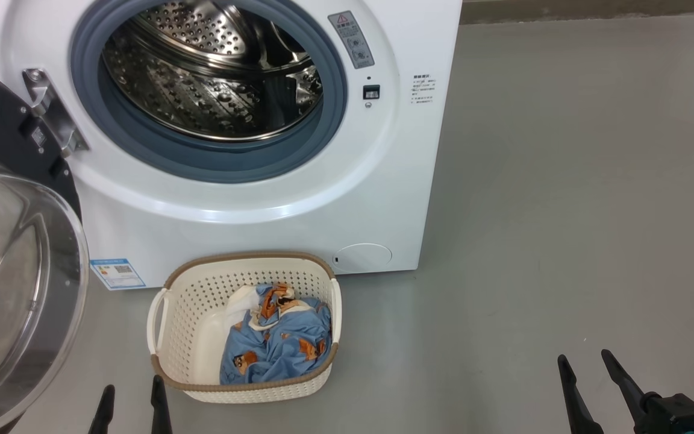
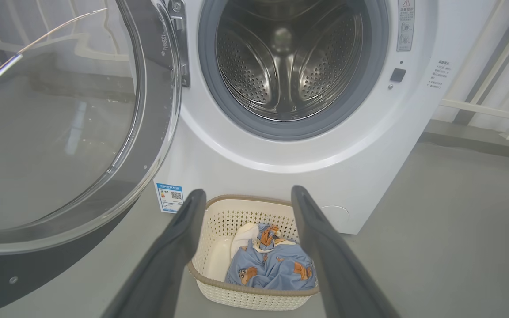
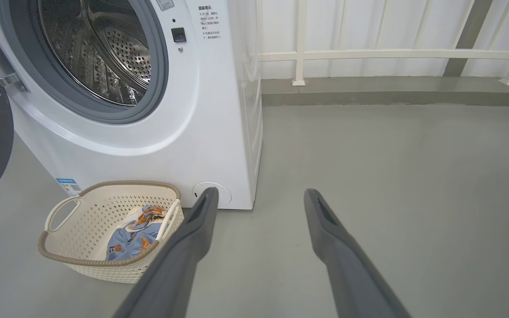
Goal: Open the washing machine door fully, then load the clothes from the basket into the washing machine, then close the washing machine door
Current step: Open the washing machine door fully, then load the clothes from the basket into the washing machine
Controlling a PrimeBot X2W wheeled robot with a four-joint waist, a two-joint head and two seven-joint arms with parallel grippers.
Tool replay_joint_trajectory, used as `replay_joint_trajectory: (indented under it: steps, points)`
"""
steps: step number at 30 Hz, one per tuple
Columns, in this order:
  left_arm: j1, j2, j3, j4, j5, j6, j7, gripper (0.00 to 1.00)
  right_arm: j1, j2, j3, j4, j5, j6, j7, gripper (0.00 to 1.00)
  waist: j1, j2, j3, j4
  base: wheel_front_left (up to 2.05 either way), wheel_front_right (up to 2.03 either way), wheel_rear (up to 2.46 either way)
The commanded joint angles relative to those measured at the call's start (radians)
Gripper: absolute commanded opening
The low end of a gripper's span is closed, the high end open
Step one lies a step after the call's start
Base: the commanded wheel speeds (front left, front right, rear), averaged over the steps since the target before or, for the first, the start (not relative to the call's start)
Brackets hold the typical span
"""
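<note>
The white washing machine point(image 1: 262, 205) stands in front of me with its steel drum point(image 1: 214, 72) bare. Its door point(image 1: 15, 283), black-rimmed with a bulging glass bowl, is swung wide to the left on its hinge. On the floor before the machine sits the cream perforated basket point(image 1: 181, 325) with the blue cartoon-print clothes point(image 1: 278, 343) and some white cloth inside. My left gripper point(image 1: 131, 393) hangs open just left of the basket's near corner. My right gripper point(image 1: 588, 367) is open over bare floor, far right of the basket. In the left wrist view the clothes point(image 2: 272, 265) lie between my open fingers point(image 2: 179, 238).
Grey floor point(image 1: 564, 211) spreads to the right of the machine. A white railing point(image 3: 391, 55) and a low kerb run along the back wall. The open door point(image 2: 60, 132) takes up the space left of the basket point(image 2: 219, 234).
</note>
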Motion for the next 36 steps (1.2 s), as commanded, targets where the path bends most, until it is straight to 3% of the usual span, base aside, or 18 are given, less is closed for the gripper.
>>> replay_joint_trajectory:
  steps: [1,36]
  points:
    - [-0.035,0.011,0.029,-0.022,0.009,0.006,-0.006,1.00,-0.009,-0.011,0.023,-0.021,-0.008,0.002,-0.012,1.00,0.0000,0.0000,-0.002,0.003,0.00,0.00,0.00]
    - [-0.031,0.011,0.038,0.008,-0.006,0.002,-0.006,1.00,0.004,-0.008,0.006,-0.023,-0.024,0.002,-0.012,1.00,0.0000,0.0000,-0.012,0.000,0.06,-0.07,0.01]
